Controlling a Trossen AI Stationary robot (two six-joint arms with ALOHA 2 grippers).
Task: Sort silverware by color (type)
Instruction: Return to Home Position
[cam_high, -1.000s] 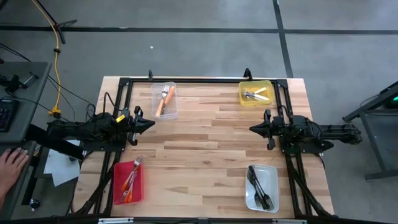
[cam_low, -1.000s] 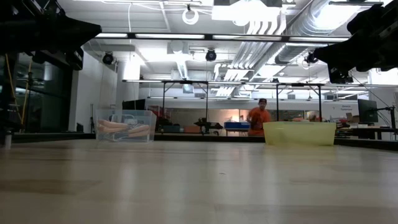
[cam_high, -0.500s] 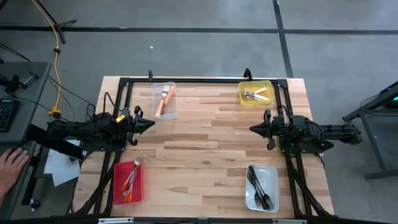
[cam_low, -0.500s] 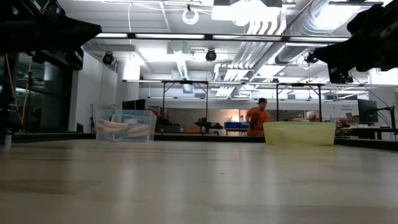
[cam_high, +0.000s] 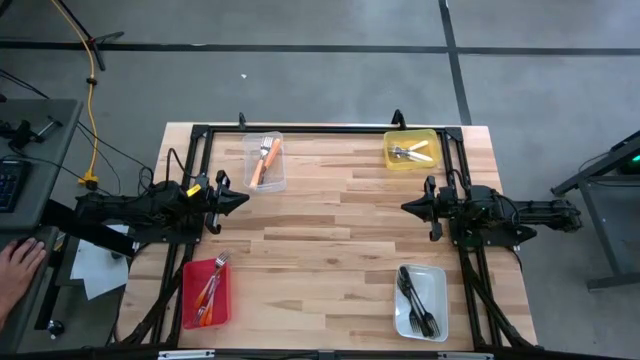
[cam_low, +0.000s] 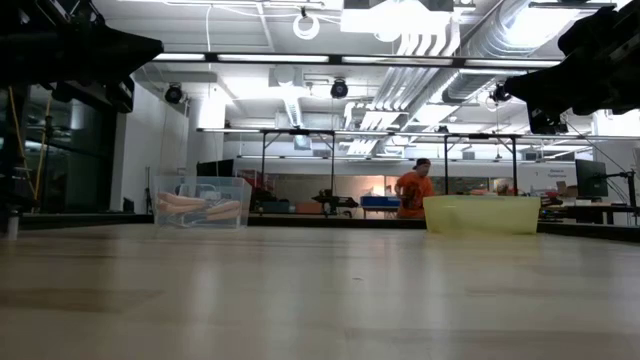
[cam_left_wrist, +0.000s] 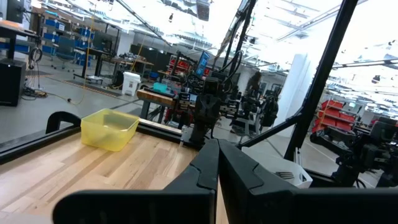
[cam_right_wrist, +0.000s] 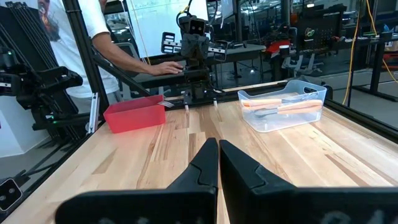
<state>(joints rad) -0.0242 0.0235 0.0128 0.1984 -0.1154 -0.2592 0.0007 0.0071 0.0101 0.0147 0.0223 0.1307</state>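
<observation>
1. Both sets of jaws are sitting pressed shut on nothing, the left gripper (cam_high: 240, 198) and right gripper (cam_high: 406, 207) hovering at the table's (cam_high: 340, 230) left and right sides and pointing at each other across bare wood.
2. Sorting is looking complete: no silverware is lying loose on the boards.
3. Little is likely to go wrong from here. In the red bin (cam_high: 192, 275), one fork's tines are poking up at the far rim, so an arm passing low over it could be catching them and flicking the fork out.
4. A person's hand (cam_high: 15, 262) is resting on the desk beside the left arm's base. A wide swing by that arm could be bringing it too close.
5. Orange forks (cam_high: 264, 162) are lying in the clear bin (cam_high: 277, 180), far left.
6. White forks (cam_high: 410, 152) are resting in the yellow bin (cam_high: 430, 136), far right.
7. Red forks (cam_high: 208, 290) are filling the red bin, near left.
8. Dark forks (cam_high: 415, 300) are piling in the white bin (cam_high: 436, 285), near right.
</observation>
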